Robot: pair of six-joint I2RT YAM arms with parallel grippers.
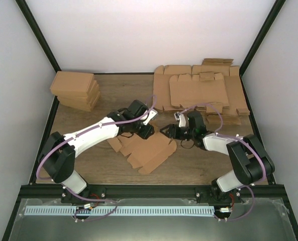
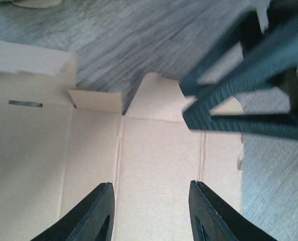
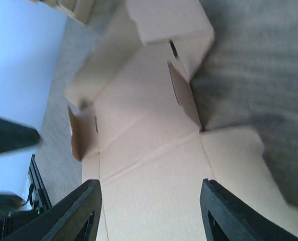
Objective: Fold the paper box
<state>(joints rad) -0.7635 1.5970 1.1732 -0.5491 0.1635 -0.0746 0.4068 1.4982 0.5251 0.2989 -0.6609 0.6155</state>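
Observation:
The paper box (image 1: pixel 149 153) lies mostly flat on the table between the two arms, a light-brown cardboard piece with creases and flaps. My left gripper (image 1: pixel 147 131) hovers over its far edge, and my right gripper (image 1: pixel 168 131) is at its right corner, facing the left one. In the left wrist view the left gripper (image 2: pixel 150 187) is open over a creased panel of the paper box (image 2: pixel 159 150), with the right gripper's dark fingers (image 2: pixel 249 85) crossing the far edge. In the right wrist view the right gripper (image 3: pixel 150 183) is open above the paper box (image 3: pixel 149 150). Small side tabs (image 3: pixel 81 133) stand up.
A stack of folded brown boxes (image 1: pixel 76 90) sits at the back left. Many overlapping flat cardboard sheets (image 1: pixel 201 90) cover the back right. Black frame posts and white walls bound the wooden table (image 1: pixel 103 168).

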